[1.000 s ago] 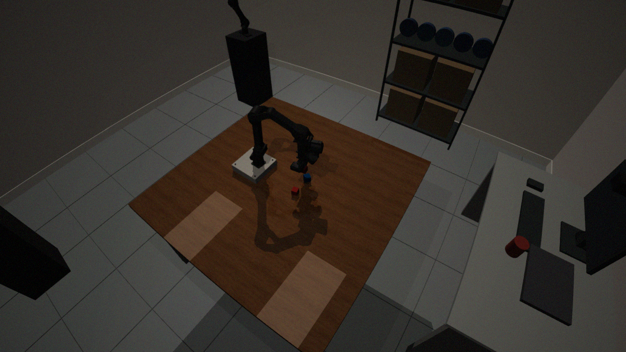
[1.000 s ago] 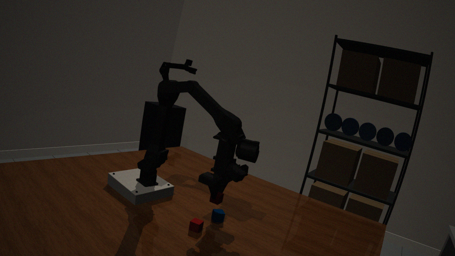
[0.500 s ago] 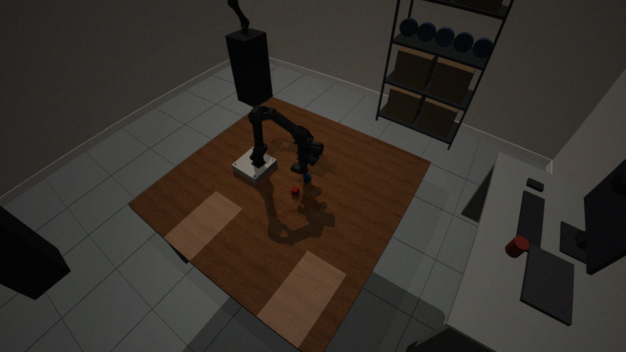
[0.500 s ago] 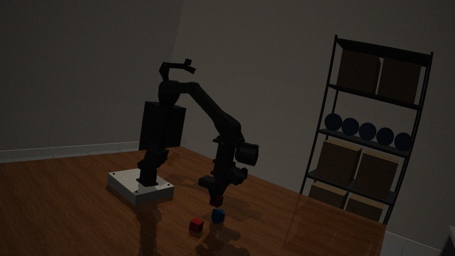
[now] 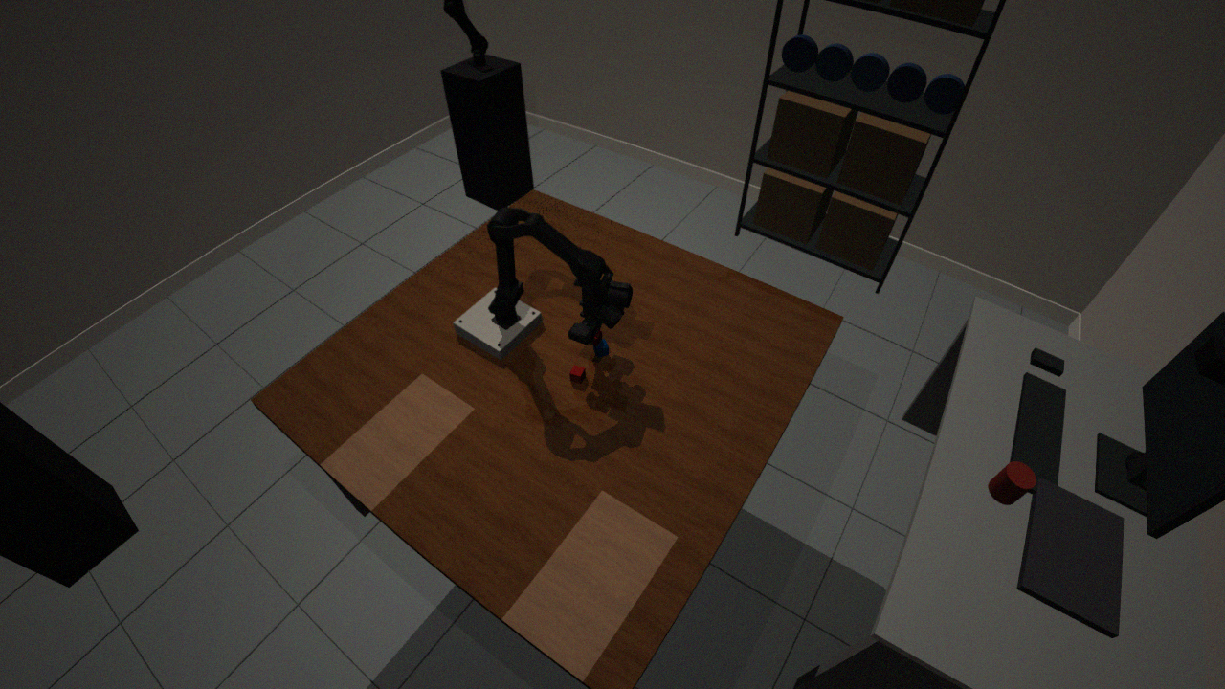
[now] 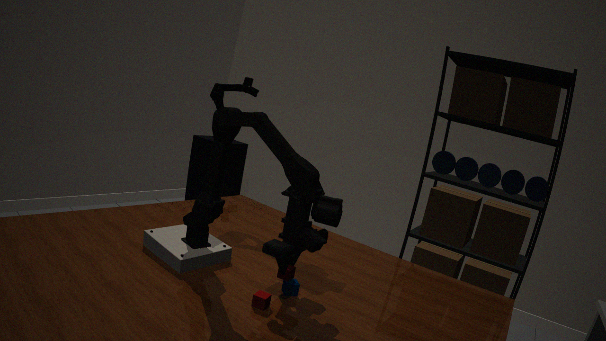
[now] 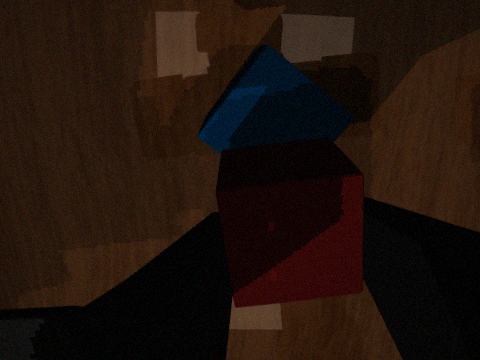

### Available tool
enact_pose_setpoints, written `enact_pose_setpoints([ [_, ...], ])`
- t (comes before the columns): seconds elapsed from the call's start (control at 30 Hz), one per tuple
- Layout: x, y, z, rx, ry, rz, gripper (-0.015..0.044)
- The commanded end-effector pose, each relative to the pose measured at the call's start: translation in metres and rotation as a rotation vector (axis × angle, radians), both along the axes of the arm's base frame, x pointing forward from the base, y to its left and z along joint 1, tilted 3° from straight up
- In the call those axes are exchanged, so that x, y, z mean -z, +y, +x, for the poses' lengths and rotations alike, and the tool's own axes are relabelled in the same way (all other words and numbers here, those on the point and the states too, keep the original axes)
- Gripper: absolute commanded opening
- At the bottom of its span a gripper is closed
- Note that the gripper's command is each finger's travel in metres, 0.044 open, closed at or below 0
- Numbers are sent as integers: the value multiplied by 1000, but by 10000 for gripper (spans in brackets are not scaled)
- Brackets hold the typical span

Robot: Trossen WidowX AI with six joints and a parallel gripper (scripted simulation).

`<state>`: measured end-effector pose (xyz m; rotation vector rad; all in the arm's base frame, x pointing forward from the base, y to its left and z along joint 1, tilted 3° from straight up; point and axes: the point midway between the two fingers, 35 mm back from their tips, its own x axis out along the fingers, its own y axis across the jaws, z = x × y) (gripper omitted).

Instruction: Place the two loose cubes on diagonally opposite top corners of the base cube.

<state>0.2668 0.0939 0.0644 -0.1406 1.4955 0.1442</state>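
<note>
My gripper (image 5: 596, 335) (image 6: 286, 270) (image 7: 286, 219) is shut on a red cube (image 6: 286, 273) (image 7: 300, 235), one finger on each side of it. The blue base cube (image 5: 602, 348) (image 6: 290, 288) (image 7: 277, 102) stands on the table. In the exterior view the held cube appears just above the blue one and a little to its left. In the wrist view it hides the blue cube's near part, and the blue cube is turned relative to it. Whether they touch is not clear. The other red cube (image 5: 578, 373) (image 6: 261, 300) lies on the table beside the blue cube, outside the wrist view.
The wooden table (image 5: 727, 343) (image 6: 84, 271) carries the arm's white mounting block (image 5: 479, 327) (image 6: 169, 239). Two pale rectangles (image 5: 398, 441) (image 5: 590, 578) mark the table's front part. A shelf rack (image 5: 857, 175) (image 6: 487, 127) and a desk (image 5: 942, 531) stand away from the table.
</note>
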Motion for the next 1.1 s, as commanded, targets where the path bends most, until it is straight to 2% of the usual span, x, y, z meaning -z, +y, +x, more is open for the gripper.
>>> enact_pose_setpoints([
  [0.0,1,-1,1,-3,-3,-3,105],
  [0.43,2,-1,1,-3,-3,-3,105],
  [0.57,2,-1,1,-3,-3,-3,205],
  [1.07,-17,0,-1,0,0,0,205],
])
